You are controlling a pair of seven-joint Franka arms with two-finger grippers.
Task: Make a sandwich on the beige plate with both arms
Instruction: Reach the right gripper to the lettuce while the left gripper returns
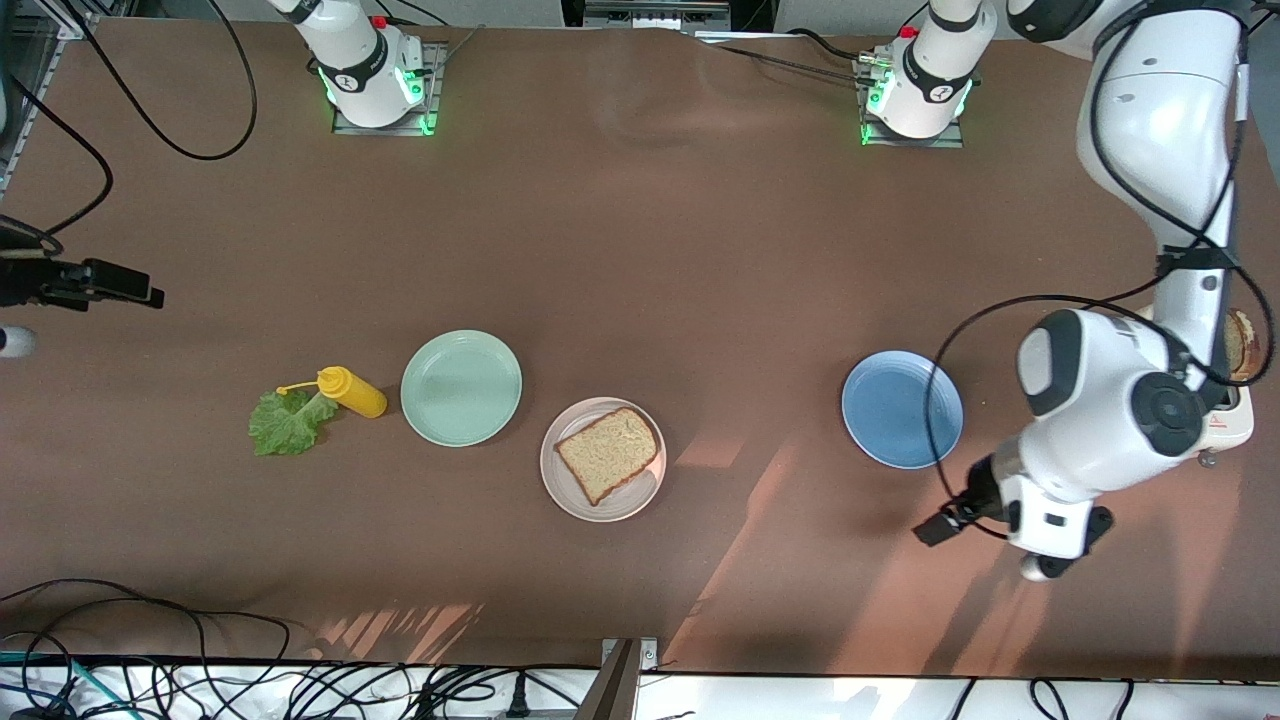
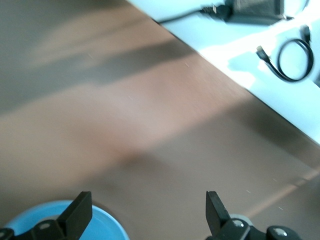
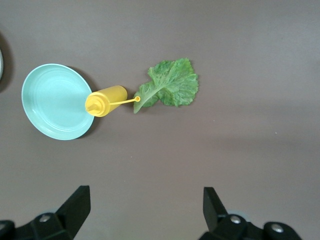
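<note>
Your brown surface (image 1: 640,250) carries everything here. The left arm (image 1: 1150,200) bends down over the surface at its own end, just beside the blue plate (image 1: 902,409). Its left gripper (image 2: 147,212) hangs there over bare surface near the edge closest to the front camera, jaws released and holding nothing. The right gripper (image 3: 145,210) is up in the air, looking straight down on the lettuce, bottle and mint plate; its jaws are also spread wide and empty.

On the surface, you have the mint-green plate (image 1: 461,387) toward the right arm's end, bare. The beige plate (image 1: 603,459) sits just beside it, nearer the front camera, with one slice of bread (image 1: 608,452) lying flat on it. A yellow squeeze bottle (image 1: 350,391) lies on its side beside the mint-green plate, and the lettuce leaf (image 1: 288,422) lies flat just beside the bottle, under its open cap.
</note>
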